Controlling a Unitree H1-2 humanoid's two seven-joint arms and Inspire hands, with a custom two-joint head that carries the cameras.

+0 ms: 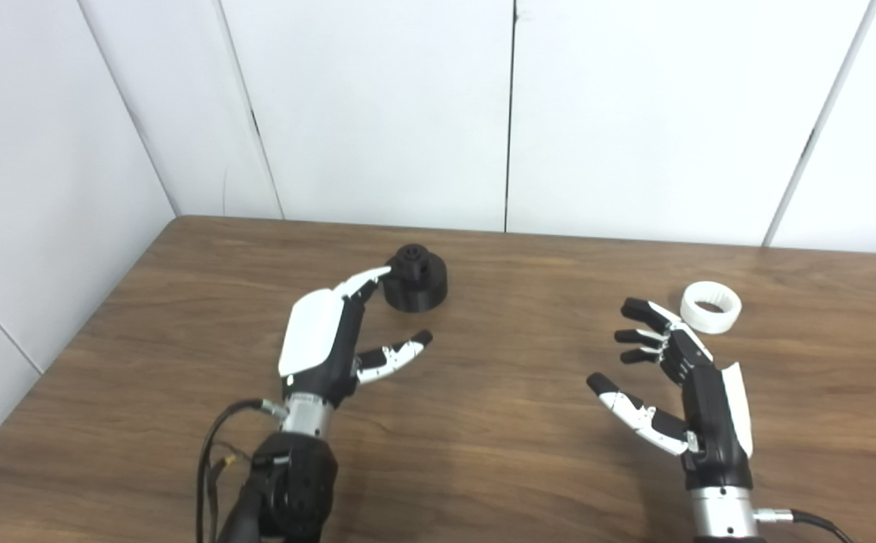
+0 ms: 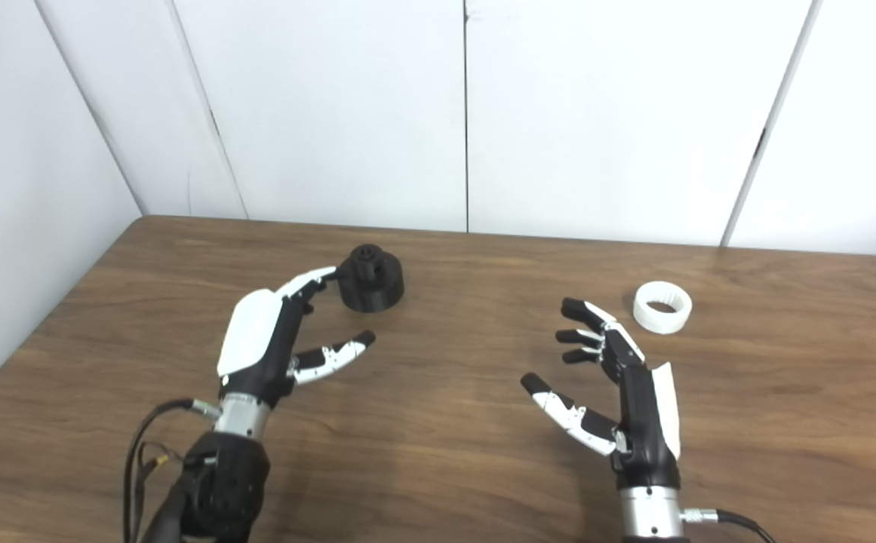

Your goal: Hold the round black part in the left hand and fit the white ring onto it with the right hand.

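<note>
1. Round black plastic part [image 1: 416, 286]: a stepped disc with a raised hub, standing flat on the brown wooden table [image 1: 483, 422], left of centre, probably laid within the left arm's reach.
2. White plastic ring [image 1: 711, 306]: lying flat on the table at the right, well apart from the part, nearest the right arm.
3. Left hand [image 1: 332, 339]: empty, fingers spread; fingertips [image 1: 371, 280] reach the part's near side, contact uncertain.
4. Right hand [image 1: 683, 377]: empty, fingers apart, just beside the ring, not touching.

L hand [image 2: 272, 339] open by black part [image 2: 368, 288], R hand [image 2: 619, 377] open near white ring [image 2: 662, 307]
</note>
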